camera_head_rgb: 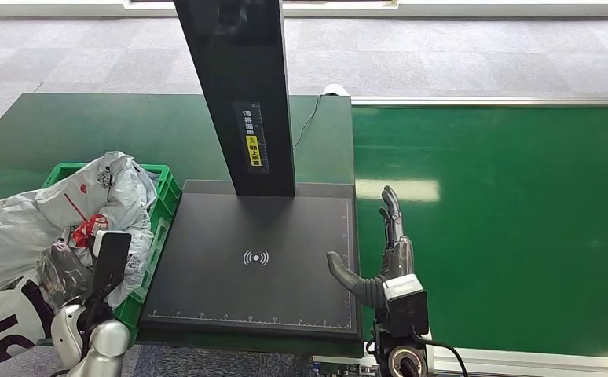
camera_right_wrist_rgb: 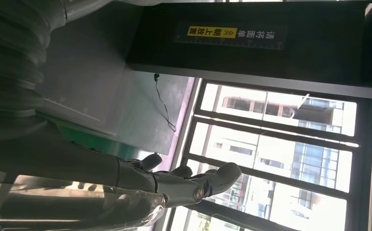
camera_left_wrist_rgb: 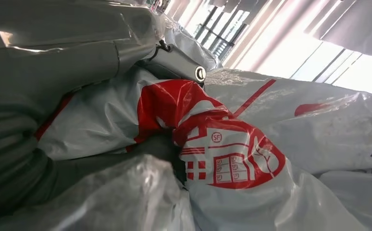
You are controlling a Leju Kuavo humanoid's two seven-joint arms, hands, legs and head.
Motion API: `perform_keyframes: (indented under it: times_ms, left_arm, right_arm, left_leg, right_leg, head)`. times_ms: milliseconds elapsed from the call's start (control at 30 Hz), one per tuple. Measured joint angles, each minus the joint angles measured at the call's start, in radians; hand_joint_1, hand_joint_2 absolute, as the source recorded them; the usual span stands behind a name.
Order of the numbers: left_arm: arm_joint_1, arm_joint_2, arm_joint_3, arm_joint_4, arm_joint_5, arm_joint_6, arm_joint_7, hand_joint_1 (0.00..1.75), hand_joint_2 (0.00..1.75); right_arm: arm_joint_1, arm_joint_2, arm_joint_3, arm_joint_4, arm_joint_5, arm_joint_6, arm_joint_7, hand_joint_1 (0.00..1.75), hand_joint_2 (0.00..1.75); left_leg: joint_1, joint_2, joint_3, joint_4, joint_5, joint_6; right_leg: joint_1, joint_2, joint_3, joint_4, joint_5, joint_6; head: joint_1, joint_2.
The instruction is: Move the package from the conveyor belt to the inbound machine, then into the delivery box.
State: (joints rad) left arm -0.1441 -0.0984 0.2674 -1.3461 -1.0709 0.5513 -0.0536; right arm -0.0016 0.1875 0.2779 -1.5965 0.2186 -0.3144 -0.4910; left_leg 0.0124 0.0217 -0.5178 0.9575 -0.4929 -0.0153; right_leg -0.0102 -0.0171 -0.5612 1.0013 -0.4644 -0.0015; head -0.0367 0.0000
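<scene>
While the conveyor belt point(camera_head_rgb: 505, 228) lies bare and no package sits on it, the right hand point(camera_head_rgb: 386, 259) hovers over the seam between the belt and the scanner plate point(camera_head_rgb: 254, 259), fingers point(camera_head_rgb: 391, 206) straight and spread from the thumb, holding nothing. The left hand point(camera_head_rgb: 97, 271) is down among the grey plastic mail bags point(camera_head_rgb: 65, 212) heaped in the one green crate point(camera_head_rgb: 162, 200) just left of the plate; in the left wrist view a bag with a red house print point(camera_left_wrist_rgb: 222, 149) lies right against the camera, and I cannot tell whether the fingers grip it or have let go. The step in hand looks like the drop into the crate, so it would be wise to free the fingers fully and lift straight up so no bag snags. I count one plate, one black post point(camera_head_rgb: 242, 94), one crate, several bags.
</scene>
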Motion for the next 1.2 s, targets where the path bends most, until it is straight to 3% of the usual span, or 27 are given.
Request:
perform_keyframes:
  times_ms: [133, 267, 400, 467, 567, 633, 867, 1000, 1200]
  left_arm:
    - [-0.034, 0.004, 0.012, 0.056, -0.049, -0.077, 0.050, 1.69, 1.75]
    - [-0.067, 0.015, 0.025, 0.110, -0.060, -0.137, 0.059, 0.00, 1.75]
    - [-0.070, 0.016, 0.032, 0.117, 0.045, -0.105, -0.032, 0.00, 1.75]
    - [-0.055, 0.011, 0.032, 0.088, 0.141, -0.054, -0.108, 0.00, 1.75]
    - [-0.009, -0.007, 0.020, 0.007, 0.264, 0.035, -0.221, 0.00, 1.75]
    - [0.023, -0.022, 0.006, -0.050, 0.318, 0.083, -0.291, 0.00, 1.75]
    - [0.109, -0.075, -0.043, -0.237, 0.525, 0.110, -0.577, 0.00, 1.75]
    - [0.130, -0.091, -0.076, -0.311, 0.558, 0.110, -0.636, 0.00, 1.75]
    - [0.154, -0.095, -0.134, -0.419, 0.653, 0.108, -0.643, 0.00, 1.75]
  right_arm:
    - [-0.011, 0.001, 0.002, 0.000, 0.000, 0.012, 0.011, 0.00, 1.75]
    - [-0.021, 0.007, 0.002, 0.000, 0.006, 0.021, 0.020, 0.00, 1.75]
    - [-0.024, 0.013, 0.002, 0.000, 0.011, 0.024, 0.021, 0.00, 1.75]
    - [-0.024, 0.015, 0.003, 0.000, 0.011, 0.023, 0.021, 0.00, 1.75]
    - [-0.025, 0.016, 0.004, 0.000, 0.006, 0.020, 0.016, 0.00, 1.75]
    - [-0.025, 0.015, 0.006, 0.001, 0.000, 0.017, 0.010, 0.00, 1.75]
    - [-0.038, 0.010, 0.024, 0.020, -0.032, 0.000, -0.003, 0.00, 1.75]
    - [-0.052, 0.006, 0.032, 0.034, -0.042, -0.006, -0.003, 0.00, 1.75]
    - [-0.059, 0.006, 0.035, 0.040, -0.043, -0.008, 0.000, 0.00, 1.75]
  left_leg:
    - [0.000, -0.006, 0.005, -0.004, -0.003, -0.002]
    - [-0.002, -0.008, 0.009, -0.005, -0.036, -0.004]
    - [-0.003, -0.009, 0.019, -0.005, -0.052, -0.003]
    - [-0.002, -0.010, 0.019, -0.006, -0.038, 0.001]
    - [0.003, -0.011, 0.018, -0.010, 0.002, -0.012]
    - [0.005, -0.010, 0.015, -0.010, 0.005, -0.019]
    - [0.003, -0.009, -0.002, -0.005, -0.001, -0.013]
    - [0.003, -0.009, -0.003, -0.004, -0.003, -0.013]
    - [0.003, -0.009, -0.003, -0.004, -0.004, -0.012]
  right_leg:
    - [-0.002, -0.006, 0.005, 0.000, -0.002, -0.001]
    - [-0.006, -0.011, 0.014, 0.000, -0.005, -0.003]
    - [-0.006, -0.012, 0.022, 0.000, -0.006, -0.008]
    - [-0.003, -0.012, 0.023, 0.000, -0.006, -0.011]
    - [0.003, -0.008, 0.019, 0.002, -0.007, -0.013]
    - [0.004, -0.005, 0.015, 0.002, -0.007, -0.013]
    - [0.003, -0.004, 0.000, 0.002, -0.010, -0.010]
    - [0.003, -0.004, 0.000, 0.001, -0.011, -0.008]
    - [0.003, -0.004, 0.000, 0.001, -0.011, -0.008]
  head:
    - [0.000, 0.000]
    - [0.000, 0.000]
    - [0.000, 0.000]
    - [-0.001, 0.000]
    - [0.000, 0.000]
    - [0.000, 0.000]
    - [0.000, 0.000]
    - [0.000, 0.000]
    - [0.000, 0.000]
